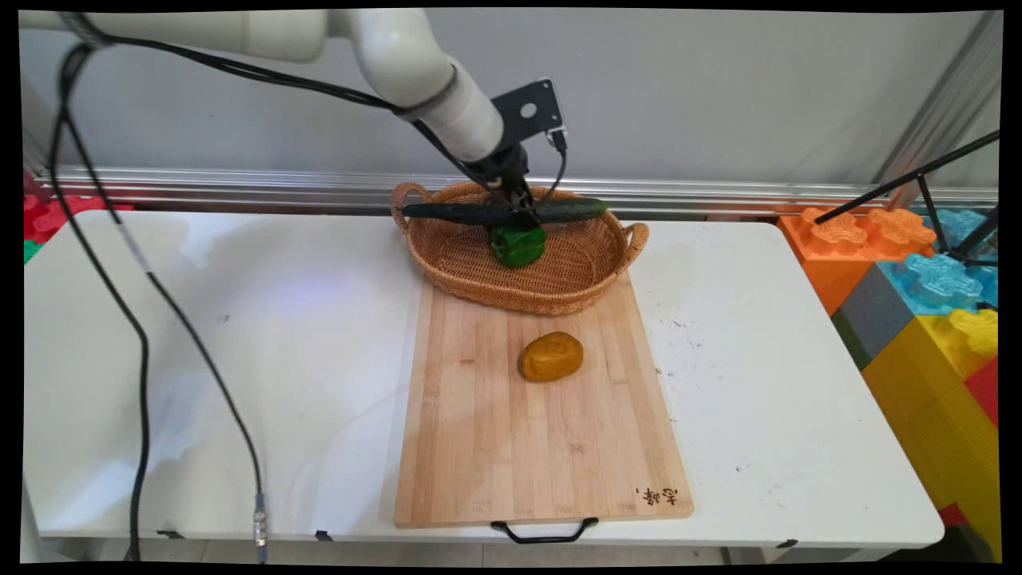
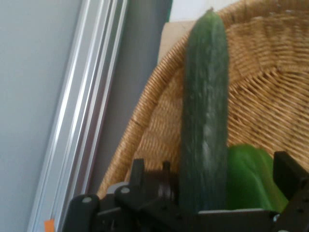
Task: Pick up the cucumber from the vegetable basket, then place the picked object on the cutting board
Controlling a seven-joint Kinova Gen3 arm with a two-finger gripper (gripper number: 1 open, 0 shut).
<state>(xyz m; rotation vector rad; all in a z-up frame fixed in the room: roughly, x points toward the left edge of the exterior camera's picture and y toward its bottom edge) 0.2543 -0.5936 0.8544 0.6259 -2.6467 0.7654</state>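
Open around a long cucumber (image 1: 503, 212) near its middle, the gripper (image 1: 523, 209) stood above the wicker basket (image 1: 615, 263) at the table's (image 1: 263, 335) far side. It looked stiff, smooth, probably slippery, best gripped mid-length. A green pepper (image 1: 517, 244) lay beneath; an orange lump (image 1: 551, 356) sat nearer on the cutting board (image 1: 479, 431).

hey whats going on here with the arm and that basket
The white arm's black two-finger gripper is open around a long dark green cucumber, which lies across the oval wicker basket at the table's far side. A green bell pepper lies in the basket right below it. The basket's near edge rests on a light wooden cutting board, where a yellow-brown potato sits alone.
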